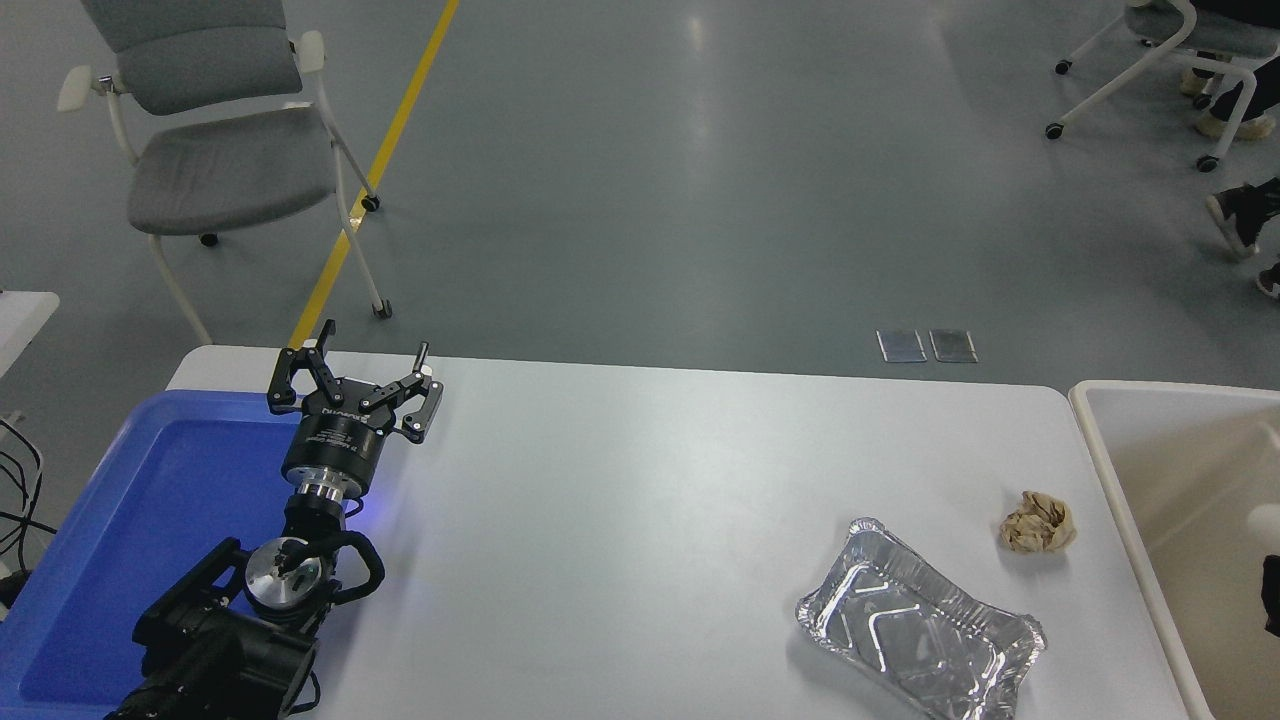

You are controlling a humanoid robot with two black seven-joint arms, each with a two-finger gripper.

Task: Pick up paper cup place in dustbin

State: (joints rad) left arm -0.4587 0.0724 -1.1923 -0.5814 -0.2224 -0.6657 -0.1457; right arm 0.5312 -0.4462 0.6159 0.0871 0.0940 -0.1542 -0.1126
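Observation:
A pale rounded shape [1264, 520], which looks like the paper cup, shows inside the cream dustbin [1110, 460] at the right edge, cut off by the picture's border. Just below it a black part of my right arm [1272, 596] pokes in over the bin; the gripper itself cannot be made out. My left gripper [376, 341] is open and empty, parked at the table's far left corner beside the blue tray.
A crumpled brown paper ball [1038, 522] and a shiny foil tray [920, 634] lie on the white table [640, 500] near the bin. A blue plastic tray [140, 520] sits at the left. Chairs and a person's feet are on the floor beyond.

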